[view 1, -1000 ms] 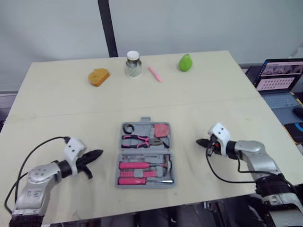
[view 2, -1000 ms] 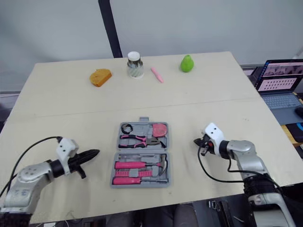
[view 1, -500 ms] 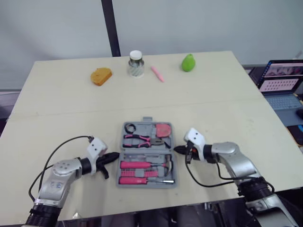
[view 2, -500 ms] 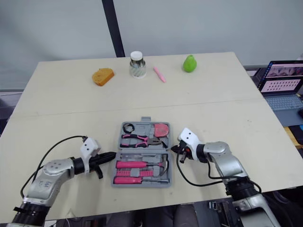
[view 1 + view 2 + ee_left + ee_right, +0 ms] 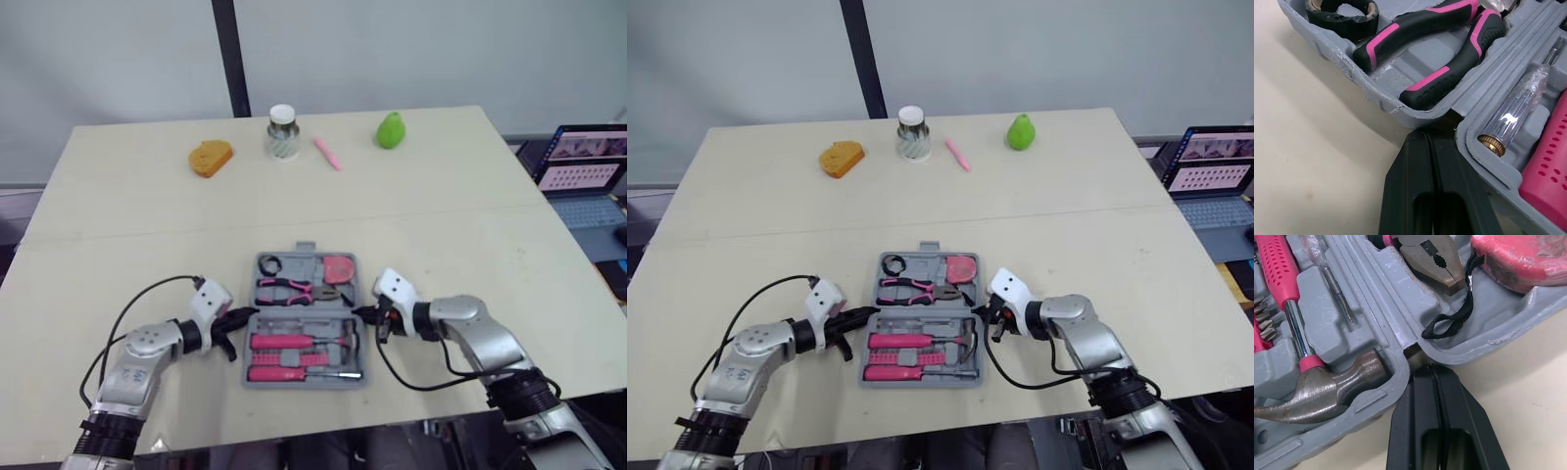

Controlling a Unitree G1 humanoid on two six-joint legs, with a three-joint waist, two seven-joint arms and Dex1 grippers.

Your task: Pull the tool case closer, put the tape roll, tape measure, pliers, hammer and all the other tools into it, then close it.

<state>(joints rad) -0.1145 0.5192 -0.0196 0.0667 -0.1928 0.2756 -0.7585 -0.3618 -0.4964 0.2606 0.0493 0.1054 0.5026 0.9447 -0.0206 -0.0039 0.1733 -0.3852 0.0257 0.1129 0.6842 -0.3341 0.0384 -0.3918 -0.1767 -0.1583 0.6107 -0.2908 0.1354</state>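
Item 1: grey plastic tool case [image 5: 304, 312], lying open and flat at the front centre of the beige table [image 5: 441, 215].
- Far half: black tape roll [image 5: 1352, 25], pink-and-black pliers [image 5: 1415, 27], pink tape measure [image 5: 1518, 257]. The tape measure is cut off in the right wrist view.
- Near half: steel-headed hammer with pink handle [image 5: 1327, 391], clear-bodied tester screwdriver [image 5: 1518, 112]. The other pink-handled pieces are too small to identify from the head views.

Item 2: left gripper [image 5: 247, 314]. Its 2 fingers are pressed together, with the tips at the hinge notch on the case's left edge. The exact contact is lost in shadow.

Item 3: right gripper [image 5: 1431, 368]. Its fingers are likewise pressed together, at the matching notch on the right edge.

Item 4, far edge of table:
- orange bread-shaped object [image 5: 211, 157]
- white-lidded jar [image 5: 281, 133]
- pink marker [image 5: 324, 153]
- green pear [image 5: 391, 128]

Item 5: open laptop [image 5: 588, 176], off the table on the right and partly cut off.

Change: 0.5 s ago both grippers stood just beside the case. Now both meet its hinge line.
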